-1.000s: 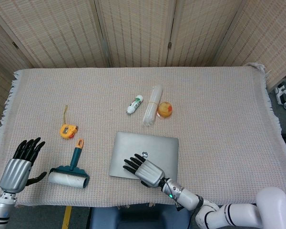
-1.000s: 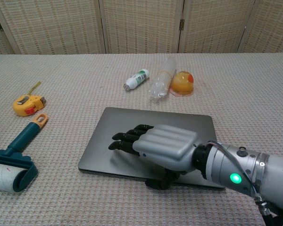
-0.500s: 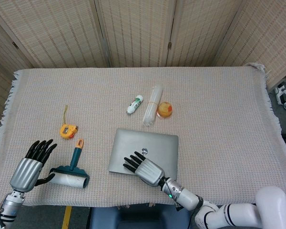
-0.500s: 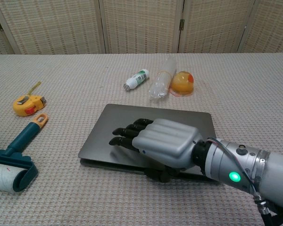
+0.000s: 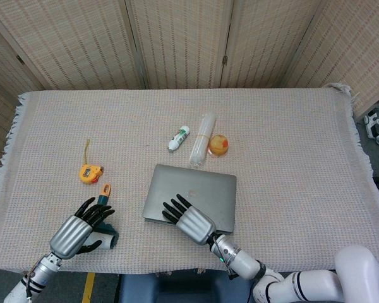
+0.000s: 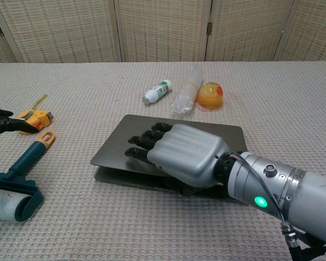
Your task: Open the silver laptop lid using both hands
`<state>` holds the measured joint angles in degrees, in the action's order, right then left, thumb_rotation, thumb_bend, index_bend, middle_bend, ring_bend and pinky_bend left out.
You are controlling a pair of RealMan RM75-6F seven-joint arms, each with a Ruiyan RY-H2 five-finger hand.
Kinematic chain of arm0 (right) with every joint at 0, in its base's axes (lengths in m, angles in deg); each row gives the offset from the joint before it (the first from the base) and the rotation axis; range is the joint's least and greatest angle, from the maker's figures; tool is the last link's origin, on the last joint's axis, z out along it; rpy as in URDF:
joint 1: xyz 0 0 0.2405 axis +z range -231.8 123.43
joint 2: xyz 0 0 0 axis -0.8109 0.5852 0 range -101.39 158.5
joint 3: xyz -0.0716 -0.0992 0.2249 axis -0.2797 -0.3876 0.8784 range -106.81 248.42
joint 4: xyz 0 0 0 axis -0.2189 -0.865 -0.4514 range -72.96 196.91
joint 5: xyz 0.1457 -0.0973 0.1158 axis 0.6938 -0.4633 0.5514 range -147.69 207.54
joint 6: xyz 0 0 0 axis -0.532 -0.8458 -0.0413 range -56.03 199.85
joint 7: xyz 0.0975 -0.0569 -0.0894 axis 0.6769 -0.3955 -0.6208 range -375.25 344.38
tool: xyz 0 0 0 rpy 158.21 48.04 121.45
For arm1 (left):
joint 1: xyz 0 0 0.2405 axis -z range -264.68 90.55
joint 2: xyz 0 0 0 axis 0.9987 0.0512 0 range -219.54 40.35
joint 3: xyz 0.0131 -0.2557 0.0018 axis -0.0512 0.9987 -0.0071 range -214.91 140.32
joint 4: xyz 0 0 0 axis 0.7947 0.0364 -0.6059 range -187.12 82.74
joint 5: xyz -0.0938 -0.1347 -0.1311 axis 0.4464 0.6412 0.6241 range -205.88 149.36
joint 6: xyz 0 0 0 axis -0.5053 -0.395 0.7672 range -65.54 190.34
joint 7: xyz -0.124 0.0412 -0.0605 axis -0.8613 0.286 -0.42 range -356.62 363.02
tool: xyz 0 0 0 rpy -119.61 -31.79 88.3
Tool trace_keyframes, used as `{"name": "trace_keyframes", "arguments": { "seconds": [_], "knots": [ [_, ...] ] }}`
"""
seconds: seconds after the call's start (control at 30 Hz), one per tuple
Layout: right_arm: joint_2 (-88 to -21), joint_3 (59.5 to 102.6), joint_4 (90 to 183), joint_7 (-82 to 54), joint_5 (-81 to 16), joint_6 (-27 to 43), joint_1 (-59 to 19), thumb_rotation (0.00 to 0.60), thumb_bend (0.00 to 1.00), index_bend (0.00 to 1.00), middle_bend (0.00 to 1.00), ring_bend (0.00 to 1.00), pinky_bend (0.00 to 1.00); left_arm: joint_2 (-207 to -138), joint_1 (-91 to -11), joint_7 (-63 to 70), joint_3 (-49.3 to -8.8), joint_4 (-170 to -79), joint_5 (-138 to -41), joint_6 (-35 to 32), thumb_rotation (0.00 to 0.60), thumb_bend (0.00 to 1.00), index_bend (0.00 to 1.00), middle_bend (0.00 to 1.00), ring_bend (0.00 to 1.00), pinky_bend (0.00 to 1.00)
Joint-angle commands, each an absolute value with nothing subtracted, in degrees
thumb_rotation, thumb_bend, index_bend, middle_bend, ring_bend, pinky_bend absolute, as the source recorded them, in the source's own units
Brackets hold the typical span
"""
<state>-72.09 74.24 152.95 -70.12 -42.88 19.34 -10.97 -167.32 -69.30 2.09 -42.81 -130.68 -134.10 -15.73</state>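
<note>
The silver laptop (image 5: 205, 184) lies near the table's front edge, below the middle of the head view. Its lid (image 6: 117, 144) is tilted, with the front edge raised a little off the base. My right hand (image 5: 191, 222) grips that front edge, fingers flat on top of the lid (image 6: 152, 142) and the thumb tucked beneath it. My left hand (image 5: 78, 232) hovers to the left of the laptop over the lint roller, fingers spread and holding nothing. Only its dark fingertips (image 6: 2, 122) show at the left edge of the chest view.
A teal lint roller (image 6: 13, 190) lies front left, partly under my left hand, with a yellow tape measure (image 5: 90, 173) behind it. Behind the laptop lie a small white tube (image 5: 178, 137), a rolled-up clear plastic bag (image 5: 202, 140) and an orange-yellow ball (image 5: 218, 144).
My right hand has lifted the lid's front edge off the base. My left hand has moved right from the table's left edge to above the lint roller.
</note>
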Motion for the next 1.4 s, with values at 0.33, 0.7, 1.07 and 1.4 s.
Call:
{"name": "trace_keyframes", "arguments": {
  "seconds": [0.33,0.7,1.07,1.4],
  "knots": [
    [-73.0,74.2,153.5,-74.1,-41.3,16.4,-10.1,0.600,0.58,0.00,0.00,0.00,0.00,-171.2,-65.8,2.9,-45.6,-128.8,-136.8,-10.9,0.600,0.39,0.14,0.19,0.17,0.00],
    [-73.1,73.8,154.1,-76.4,-40.7,14.4,-9.7,0.600,0.58,0.00,0.00,0.00,0.00,-174.4,-60.7,5.2,-45.4,-130.3,-134.8,-1.7,0.600,0.44,0.00,0.06,0.06,0.00],
    [-72.9,73.7,154.7,-78.0,-39.7,12.9,-9.5,0.600,0.58,0.00,0.00,0.00,0.00,-176.3,-56.1,7.8,-42.3,-133.4,-129.2,5.4,0.600,0.60,0.00,0.02,0.02,0.00],
    [-73.5,73.7,154.0,-78.1,-39.4,12.6,-8.9,0.600,0.58,0.00,0.00,0.00,0.00,-178.3,-53.7,8.9,-40.8,-133.1,-124.7,9.5,0.600,0.61,0.00,0.01,0.02,0.00]
  ]
}}
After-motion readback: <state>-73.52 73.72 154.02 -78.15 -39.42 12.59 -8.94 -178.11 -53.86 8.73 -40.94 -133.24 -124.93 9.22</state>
